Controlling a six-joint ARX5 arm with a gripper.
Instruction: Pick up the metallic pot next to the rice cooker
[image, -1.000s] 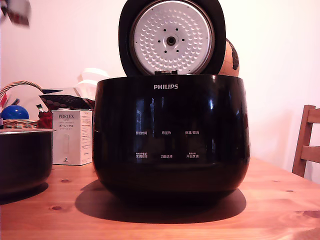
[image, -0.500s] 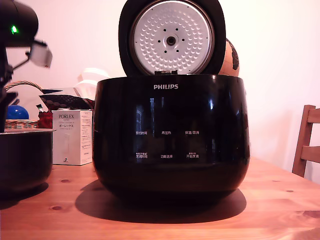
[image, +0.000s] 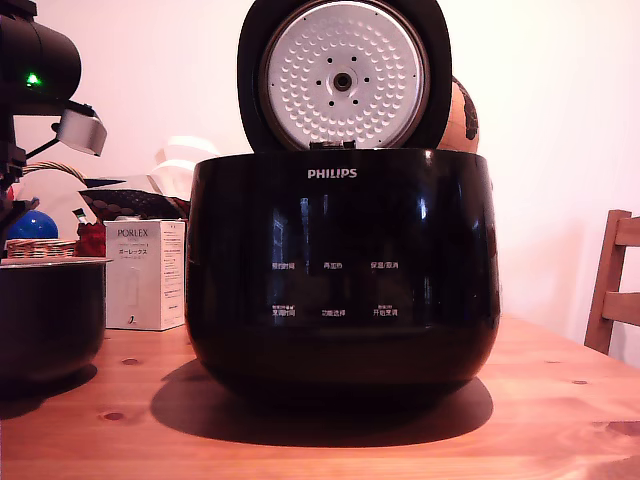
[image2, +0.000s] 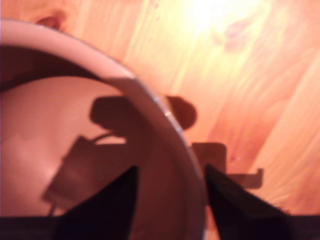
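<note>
The rice cooker (image: 340, 270) is a big glossy black body with white PHILIPS lettering at the middle of the table; its lid (image: 343, 75) stands up and shows a dimpled silver plate. The metallic pot (image: 50, 320) is dark with a thin silvery rim, cut off at the exterior view's left edge. My arm (image: 35, 60), with a green light on it, hangs above the pot. In the wrist view my gripper (image2: 171, 172) is open and straddles the pot's rim (image2: 150, 105): one finger (image2: 115, 200) is inside the pot and the other finger (image2: 235, 200) is outside, over the wood.
A white PORLEX box (image: 145, 275) stands between the pot and the cooker, further back. Behind the pot is a wicker basket (image: 40, 245) holding a blue ball (image: 30, 225). A wooden chair (image: 615, 290) stands at the exterior view's right. Bare wooden table (image: 560, 400) lies in front.
The arm came into view at the exterior view's upper left and dropped over the pot. In the last half second it shifted only slightly. The cooker and the pot stayed still.
</note>
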